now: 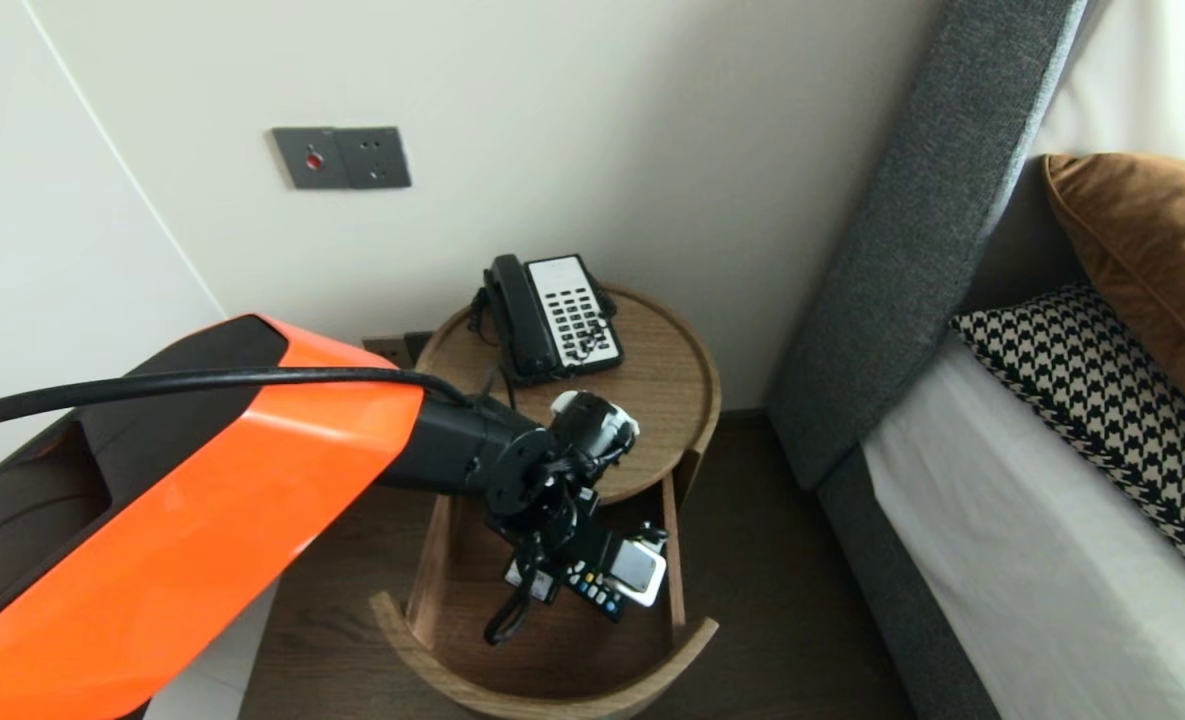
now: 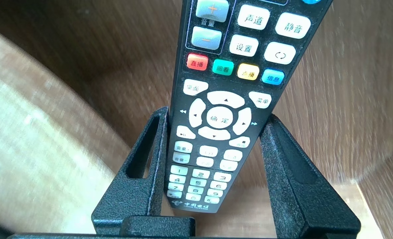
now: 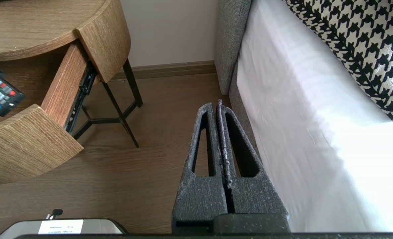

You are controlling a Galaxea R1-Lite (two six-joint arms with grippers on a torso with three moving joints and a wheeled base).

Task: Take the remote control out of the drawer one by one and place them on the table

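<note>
You enter the drawer (image 1: pixel 572 655) from above. Its side walls close it left and right, its curved front closes the near end, and the round tabletop (image 1: pixel 672 400) overhangs its back part. The left gripper (image 1: pixel 592 578), clamped on the remote (image 1: pixel 607 592), fills the drawer's middle, close to the right wall. Bare drawer floor shows to the left and toward the front. Behind the drawer, the telephone (image 1: pixel 552 315) takes the rear of the tabletop by the wall (image 1: pixel 652 150). Right of the drawer, a strip of floor (image 1: pixel 752 560) gives you a lane before the bed (image 1: pixel 1002 560) blocks you.
</note>
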